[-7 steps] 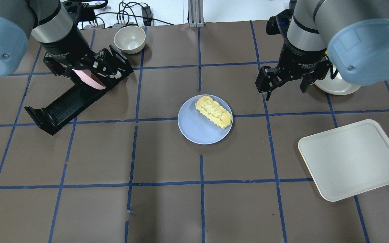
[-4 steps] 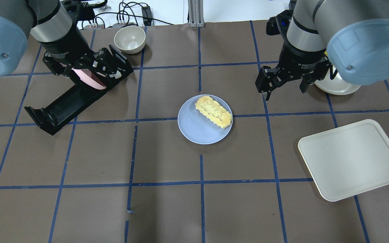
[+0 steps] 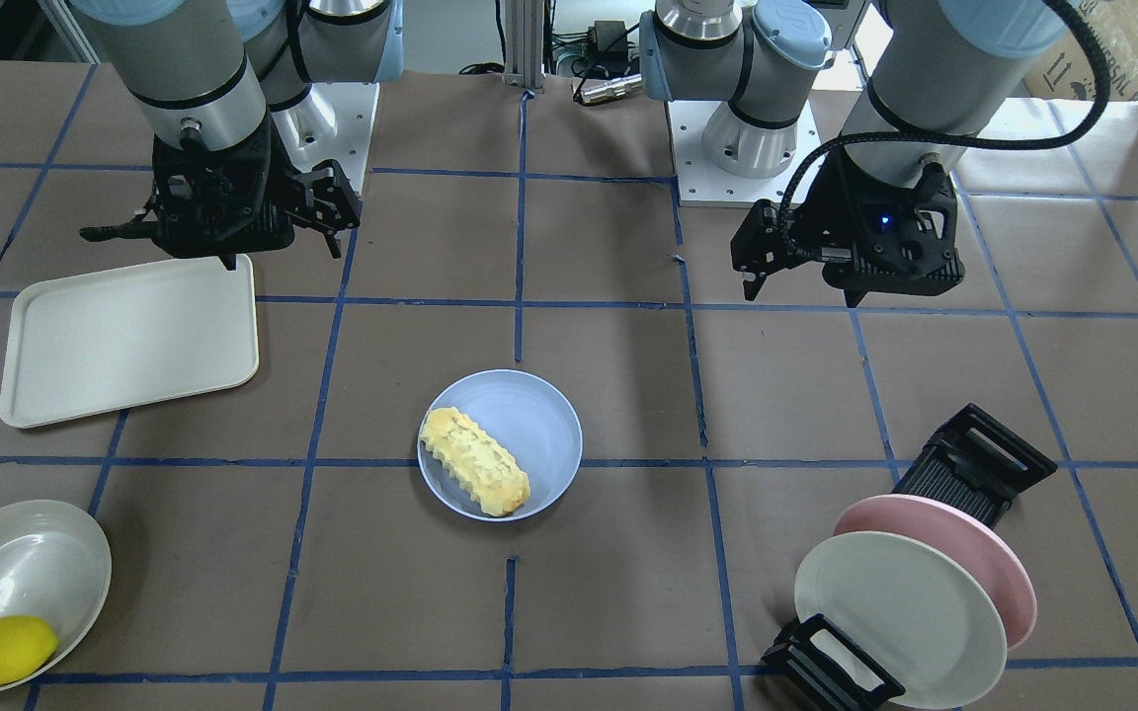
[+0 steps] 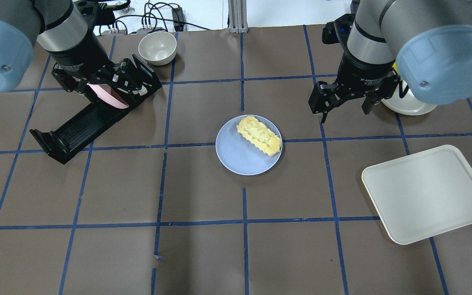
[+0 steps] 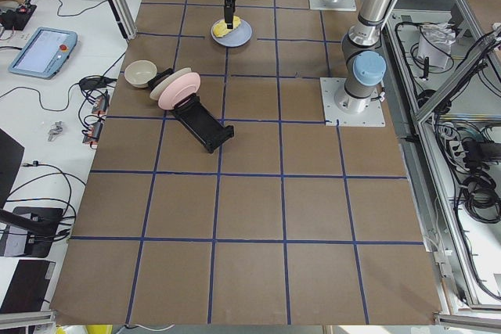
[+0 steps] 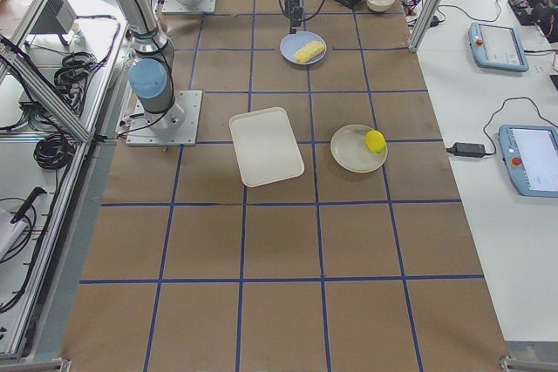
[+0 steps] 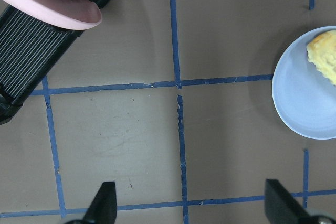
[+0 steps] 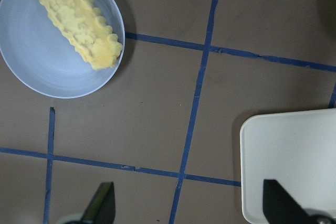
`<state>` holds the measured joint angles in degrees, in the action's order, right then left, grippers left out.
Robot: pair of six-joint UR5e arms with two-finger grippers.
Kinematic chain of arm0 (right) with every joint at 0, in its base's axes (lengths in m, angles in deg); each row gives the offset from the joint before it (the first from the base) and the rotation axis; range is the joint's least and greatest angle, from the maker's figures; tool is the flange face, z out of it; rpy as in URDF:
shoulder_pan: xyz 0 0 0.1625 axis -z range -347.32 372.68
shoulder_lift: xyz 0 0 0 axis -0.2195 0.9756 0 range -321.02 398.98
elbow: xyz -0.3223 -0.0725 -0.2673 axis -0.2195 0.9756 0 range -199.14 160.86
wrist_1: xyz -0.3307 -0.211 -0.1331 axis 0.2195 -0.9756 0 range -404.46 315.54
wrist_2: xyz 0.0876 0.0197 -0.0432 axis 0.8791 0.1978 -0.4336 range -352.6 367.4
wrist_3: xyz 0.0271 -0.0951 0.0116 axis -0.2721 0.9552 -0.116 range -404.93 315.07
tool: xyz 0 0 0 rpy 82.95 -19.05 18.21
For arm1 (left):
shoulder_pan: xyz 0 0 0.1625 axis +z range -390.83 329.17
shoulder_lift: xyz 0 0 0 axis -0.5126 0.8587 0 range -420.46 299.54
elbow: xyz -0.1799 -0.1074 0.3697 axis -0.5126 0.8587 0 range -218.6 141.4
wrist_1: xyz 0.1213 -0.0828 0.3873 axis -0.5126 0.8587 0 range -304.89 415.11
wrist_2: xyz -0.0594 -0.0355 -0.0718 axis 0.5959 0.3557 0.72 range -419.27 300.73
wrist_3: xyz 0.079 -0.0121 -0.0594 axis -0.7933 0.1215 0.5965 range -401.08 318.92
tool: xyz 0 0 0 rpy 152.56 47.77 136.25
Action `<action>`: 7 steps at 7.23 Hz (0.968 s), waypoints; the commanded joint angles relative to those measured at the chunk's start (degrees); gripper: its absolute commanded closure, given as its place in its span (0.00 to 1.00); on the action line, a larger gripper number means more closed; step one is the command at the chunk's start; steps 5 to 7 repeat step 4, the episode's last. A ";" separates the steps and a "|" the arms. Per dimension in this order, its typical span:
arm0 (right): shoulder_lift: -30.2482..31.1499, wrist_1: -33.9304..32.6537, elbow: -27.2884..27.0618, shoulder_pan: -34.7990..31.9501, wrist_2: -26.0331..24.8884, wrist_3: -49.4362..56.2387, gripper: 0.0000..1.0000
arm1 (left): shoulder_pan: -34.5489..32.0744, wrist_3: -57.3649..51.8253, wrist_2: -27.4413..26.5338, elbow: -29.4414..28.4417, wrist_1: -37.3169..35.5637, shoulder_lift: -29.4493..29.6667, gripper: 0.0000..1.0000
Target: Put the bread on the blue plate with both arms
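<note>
Lying aslant on the blue plate, the bread takes up the side nearer the right gripper, with one end reaching the rim. The plate sits flat near the middle of the table. Both grippers are clear of plate and bread. The right gripper hangs in the air well apart from the plate, jaws spread wide and empty. Its wrist view shows table and the tray's edge between the fingertips, with the plate off to one side and the tray to the other. The left gripper hangs likewise on the opposite side, jaws wide apart, holding nothing and touching nothing. Farther out on that side a black rack holds a pink plate and a white plate on edge, and a bowl stands near the rack. Beyond the tray, a lemon lies in a white dish.
</note>
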<state>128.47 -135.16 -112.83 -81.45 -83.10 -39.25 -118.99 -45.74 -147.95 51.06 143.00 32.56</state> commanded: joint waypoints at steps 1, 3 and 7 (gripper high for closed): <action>0.16 -0.01 0.09 0.00 -0.03 0.04 0.00 | 0.00 0.00 0.00 -0.10 0.00 0.06 0.00; 0.51 0.08 -0.44 -0.44 0.06 -0.14 0.00 | 0.00 0.00 0.00 -0.10 0.00 -0.03 0.00; 0.51 0.08 0.26 -0.70 -0.03 0.04 0.00 | 0.00 0.00 0.00 -0.02 0.00 -0.03 0.00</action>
